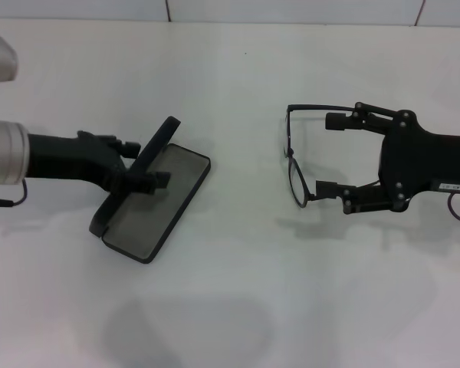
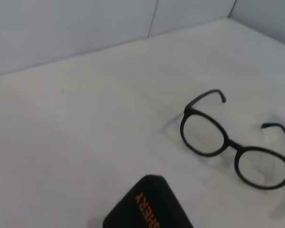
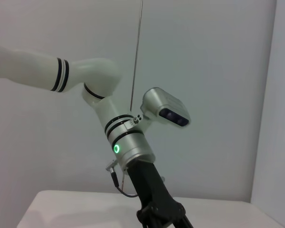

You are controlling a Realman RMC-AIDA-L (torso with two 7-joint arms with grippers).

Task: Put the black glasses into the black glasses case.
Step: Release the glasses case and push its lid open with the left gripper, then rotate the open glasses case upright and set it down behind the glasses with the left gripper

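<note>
1. Head view: the black glasses case [image 1: 155, 205] lies open on the white table [image 1: 238, 291], on the robot's left side, its grey-lined tray flat and its lid standing up at a slant. The left pincer [image 1: 143, 178] reaches in from the left and is at the lid, its fingers open — the exact contact is hard to make out against the black. Well apart, on the right side, the black glasses [image 1: 297, 157] rest on the table with their temple arms unfolded and pointing toward the right pincer [image 1: 329, 155]. That pincer is spread wide, one fingertip beside each temple arm, gripping nothing yet.

2. Left wrist view: a corner of the case lid (orange lettering on it) shows at the lower edge, and the glasses lie farther off on the table, lenses facing the camera. This arm's own fingers do not show here.

3. Right wrist view: only the left arm's silver and white links, with a green ring light, rising from the table — neither the glasses nor the right fingers show.

4. Judged step: the case lies open and the right pincer is open above the glasses. The next move likely takes the right pincer away, still open, leaving the glasses on the table.
</note>
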